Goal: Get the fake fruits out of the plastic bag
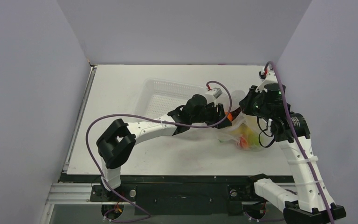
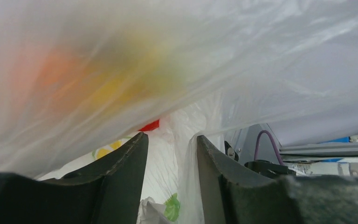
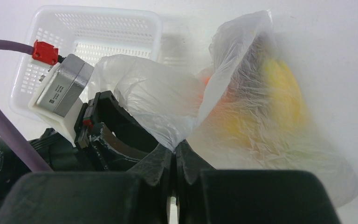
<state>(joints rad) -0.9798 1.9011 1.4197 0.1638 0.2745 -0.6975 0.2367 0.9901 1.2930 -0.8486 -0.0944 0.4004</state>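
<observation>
The clear plastic bag (image 1: 242, 135) lies right of centre on the table, its top lifted. The fake fruits (image 1: 244, 140) are inside it and show as yellow, orange and dark blurs through the film in the right wrist view (image 3: 265, 93) and the left wrist view (image 2: 88, 79), with a red piece also showing in the left wrist view. My right gripper (image 3: 175, 148) is shut on a pinch of the bag's film (image 3: 158, 102) and holds it up. My left gripper (image 2: 170, 154) is at the bag's mouth, jaws apart, with film hanging between them and over the right finger (image 2: 209, 163). A green speck (image 2: 171, 207) shows on the film.
The white perforated basket (image 1: 165, 91) stands just behind my left gripper, also visible in the right wrist view (image 3: 98, 28). Purple cables loop off both arms. The grey walls close in the table on the left, right and back.
</observation>
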